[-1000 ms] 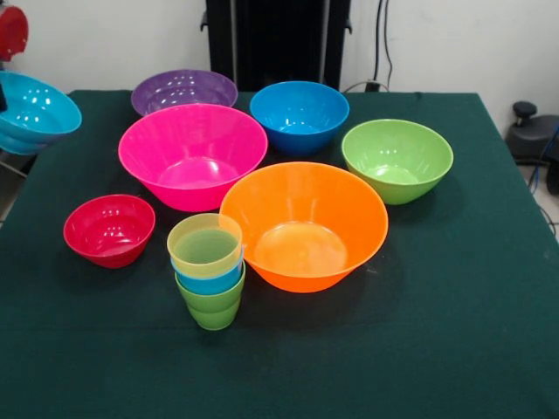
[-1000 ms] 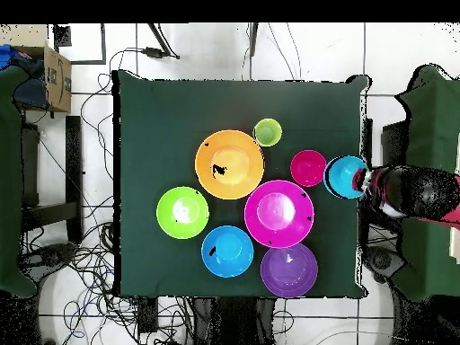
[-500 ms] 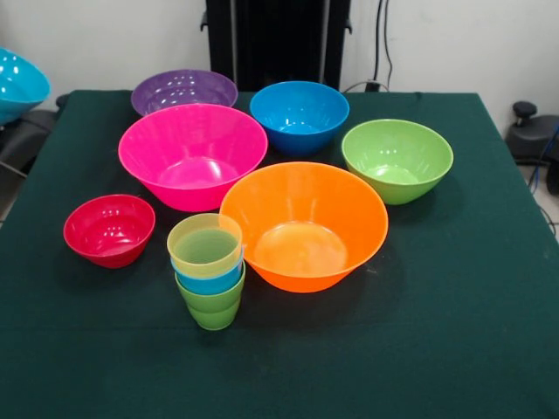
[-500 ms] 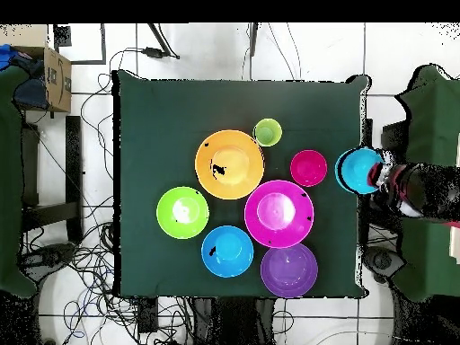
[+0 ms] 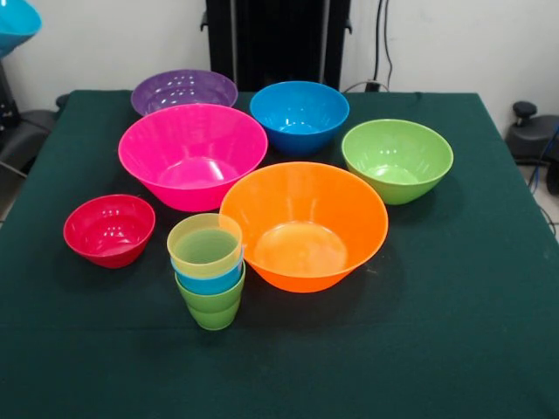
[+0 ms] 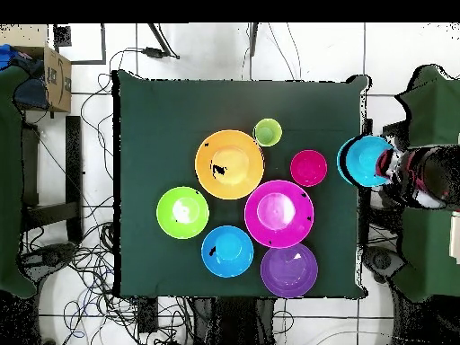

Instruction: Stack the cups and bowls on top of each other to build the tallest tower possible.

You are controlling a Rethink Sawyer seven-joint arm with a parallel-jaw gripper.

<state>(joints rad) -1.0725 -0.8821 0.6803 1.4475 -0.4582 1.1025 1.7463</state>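
The small glossy teal plastic bowl (image 6: 363, 161) is held off the table at the overhead's right edge by my gripper. Next probably: set it on the nested-tumbler tower (image 5: 208, 269), lower centre-left.

three cups (image 5: 208, 269) sat stacked by the big orange bowl (image 5: 304, 225); a teal bowl (image 5: 16, 21) showed up high at the left.

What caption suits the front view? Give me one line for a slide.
Six bowls ring a tower of three nested cups on the green table; a teal bowl shows at the top-left corner.
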